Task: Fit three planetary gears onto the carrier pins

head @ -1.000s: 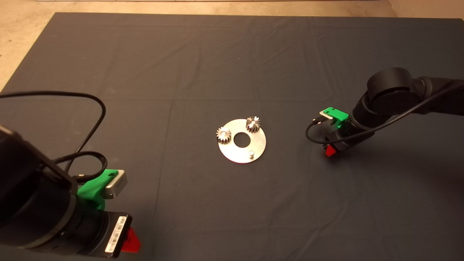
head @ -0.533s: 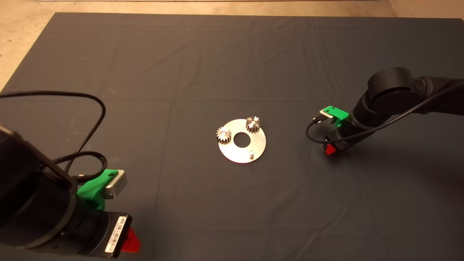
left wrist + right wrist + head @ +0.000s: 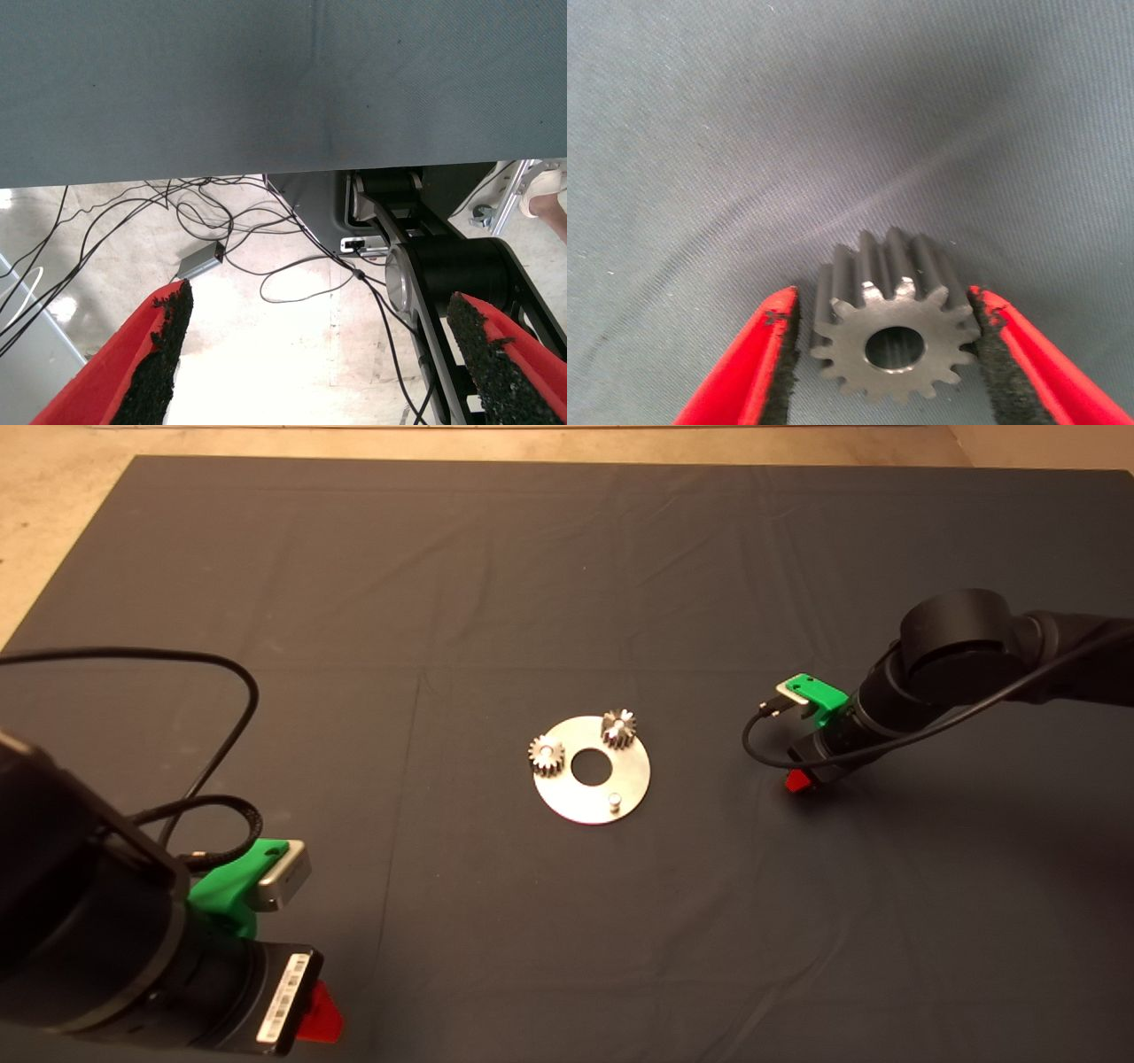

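steel, silver-grey: third planetary gear [image 3: 890,332], toothed, bored through the centre, standing on its flat end between the pads of the right hand [image 3: 890,354], bore facing the wrist camera. pads sit at both flanks, touching or nearly so; judged a pinch just closing. since a second ago the right hand [image 3: 800,779] has shifted slightly toward the disc and tipped; judged the pickup step for the last gear.

polished metal: flat round disc [image 3: 592,806] with large centre hole, mid-worktop, well apart from the right hand. two gears [image 3: 547,754] [image 3: 618,727] already seated on their carrier pins; one bare pin [image 3: 613,802] stands upright at the near rim, unfilled.

dark woven cloth: mat [image 3: 567,584], creased, matte.

red plastic, black gritty pads: left hand [image 3: 319,354], spread wide, parked at the worktop's near left edge, empty; its view shows floor and cables.
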{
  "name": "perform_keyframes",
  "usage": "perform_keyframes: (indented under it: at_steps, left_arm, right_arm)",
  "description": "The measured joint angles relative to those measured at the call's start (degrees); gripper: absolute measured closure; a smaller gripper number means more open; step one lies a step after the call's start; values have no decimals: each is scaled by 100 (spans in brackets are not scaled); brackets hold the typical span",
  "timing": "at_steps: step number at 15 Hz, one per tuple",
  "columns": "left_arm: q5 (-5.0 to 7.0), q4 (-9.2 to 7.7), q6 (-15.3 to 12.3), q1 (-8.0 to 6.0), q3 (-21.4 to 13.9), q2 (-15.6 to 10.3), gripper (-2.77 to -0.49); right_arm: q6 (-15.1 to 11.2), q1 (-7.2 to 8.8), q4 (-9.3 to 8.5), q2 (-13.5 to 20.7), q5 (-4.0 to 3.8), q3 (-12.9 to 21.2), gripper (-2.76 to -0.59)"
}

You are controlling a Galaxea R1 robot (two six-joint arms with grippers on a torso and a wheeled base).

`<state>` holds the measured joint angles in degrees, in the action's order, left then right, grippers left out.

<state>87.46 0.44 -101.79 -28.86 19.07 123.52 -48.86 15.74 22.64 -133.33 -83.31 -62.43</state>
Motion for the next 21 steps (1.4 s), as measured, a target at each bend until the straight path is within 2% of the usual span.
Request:
perform_keyframes:
  at_steps: [1, 4, 7, 9, 11, 13, 15, 21]
  left_arm:
    - [0, -2, -2, 13, 0, 0, -204]
    - [0, -2, 0, 26, 0, 0, -204]
    - [0, -2, -2, 28, 0, 0, -204]
    - [0, -2, -1, 28, 0, 0, -204]
    - [0, -2, 0, 28, 0, 0, -204]
    - [0, -2, -2, 28, 0, 0, -204]
    - [0, -2, 0, 28, 0, 0, -204]
    - [0, -2, -2, 63, 0, 2, -204]
  right_arm:
    - [0, 0, 11, 4, 12, 0, -124]
    - [0, -1, 14, 17, 48, -41, -123]
    - [0, 0, 14, 4, 18, -55, -123]
    - [40, 0, 12, -7, -58, -55, -123]
    - [50, 0, 12, -18, -228, -55, -123]
    - [58, 0, 12, -18, -314, -55, -123]
    - [60, -1, 12, -18, -352, -55, -123]
    - [60, -1, 9, -18, -377, -55, -123]
